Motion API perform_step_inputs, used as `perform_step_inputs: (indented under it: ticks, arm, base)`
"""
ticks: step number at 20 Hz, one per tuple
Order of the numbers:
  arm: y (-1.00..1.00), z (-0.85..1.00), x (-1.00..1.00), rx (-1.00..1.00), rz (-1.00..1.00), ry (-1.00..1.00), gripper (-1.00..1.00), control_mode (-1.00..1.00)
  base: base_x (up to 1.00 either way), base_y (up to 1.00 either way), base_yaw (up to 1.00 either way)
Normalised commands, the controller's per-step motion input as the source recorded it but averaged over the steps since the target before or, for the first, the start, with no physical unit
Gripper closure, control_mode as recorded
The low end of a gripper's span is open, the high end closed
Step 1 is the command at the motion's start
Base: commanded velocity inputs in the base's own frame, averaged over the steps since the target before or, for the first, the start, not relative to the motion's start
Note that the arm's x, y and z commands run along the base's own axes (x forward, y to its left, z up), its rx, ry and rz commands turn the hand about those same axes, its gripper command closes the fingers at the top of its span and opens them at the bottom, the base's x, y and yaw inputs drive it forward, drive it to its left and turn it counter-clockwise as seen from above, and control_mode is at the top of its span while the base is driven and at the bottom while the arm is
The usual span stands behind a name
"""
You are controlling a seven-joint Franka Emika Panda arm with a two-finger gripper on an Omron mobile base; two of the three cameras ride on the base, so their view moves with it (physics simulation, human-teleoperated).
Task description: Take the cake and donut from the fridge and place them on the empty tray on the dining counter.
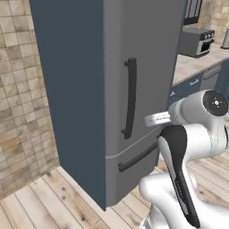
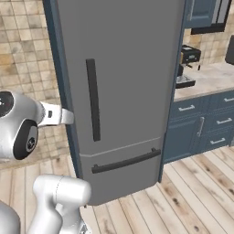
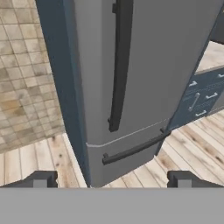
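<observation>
Fridge door shut – hand far off
The gripper (image 3: 112, 179) is wide open, holding nothing – it could miss the thin handle (image 3: 119, 65) on the fridge (image 3: 175, 52).

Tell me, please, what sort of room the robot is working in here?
A home-style kitchen, rendered. A tall slate-grey fridge stands shut, with dark blue cabinets under a pale counter beside it, a toaster oven farther along, tiled walls and a wood-plank floor.

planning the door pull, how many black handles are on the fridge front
2: a vertical bar handle on the upper door, and a horizontal bar handle on the lower drawer of the fridge. Other sides are hidden.
</observation>
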Motion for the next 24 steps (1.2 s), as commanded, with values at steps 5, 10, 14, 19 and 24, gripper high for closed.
perform_step_inputs:
  ticks: [5,10,14,19,24]
  arm:
    - [0.0,-0.01,0.48,0.06,0.05,0.03,-1.0,-1.0]
    - [-0.42,-0.08,0.45,0.13,0.3,0.0,-1.0,-1.0]
    - [-0.21,-0.27,0.49,0.03,0.38,-0.11,-1.0,-1.0]
    - [-0.1,-0.72,0.26,0.0,0.27,-0.44,-1.0,-1.0]
    - [-0.01,-0.75,0.66,0.11,0.17,-0.24,-1.0,-1.0]
  base:
    - [0.0,0.0,0.0]
    - [0.0,0.0,0.0]
    - [0.0,0.0,0.0]
    - [0.0,0.0,0.0]
    - [0.0,0.0,0.0]
